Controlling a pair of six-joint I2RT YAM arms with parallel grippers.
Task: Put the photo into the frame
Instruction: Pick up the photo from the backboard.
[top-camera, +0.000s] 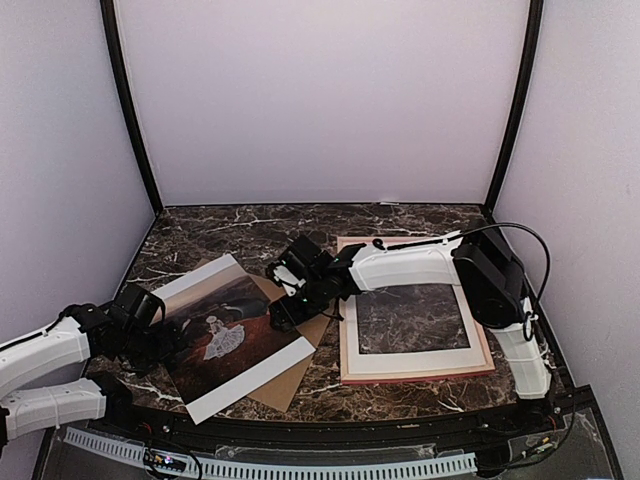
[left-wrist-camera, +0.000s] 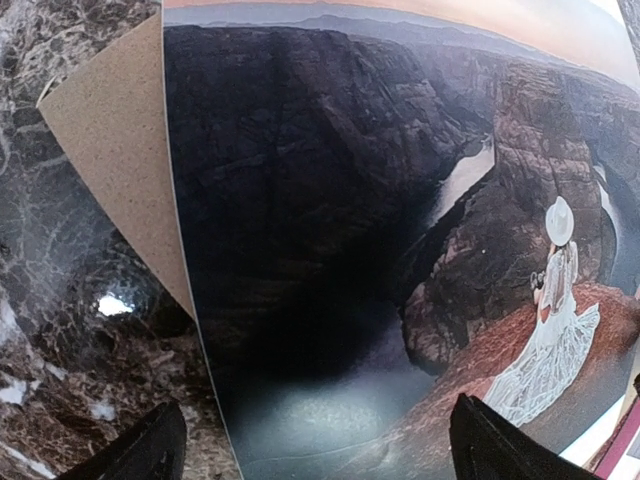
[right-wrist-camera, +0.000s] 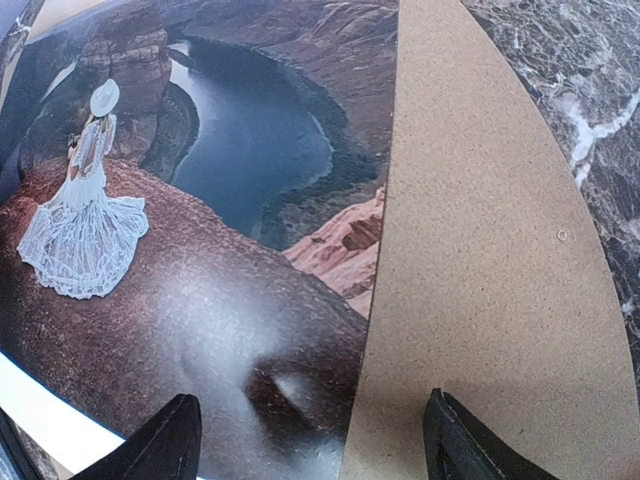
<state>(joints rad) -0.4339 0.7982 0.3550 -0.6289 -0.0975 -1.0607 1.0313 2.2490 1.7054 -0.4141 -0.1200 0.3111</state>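
Left tool (left-wrist-camera: 318, 445), right tool (right-wrist-camera: 310, 440) over opposite photo (top-camera: 240, 325) edges

The worktop (top-camera: 220, 228) is dark brown marble run through with white veins. On it the photo (top-camera: 240, 330) shows a deep reddish-brown canyon, a blue-grey river bend and a small figure in a white lace dress and white hat, with a plain white strip along its edges. The cardboard board (right-wrist-camera: 480, 250) under it is tan with fine speckles. The frame (top-camera: 415, 378) is salmon pink, and the mat (top-camera: 410, 362) inside it is white. The left claw (left-wrist-camera: 320, 445) and right claw (right-wrist-camera: 312, 440) are black, on white arms.
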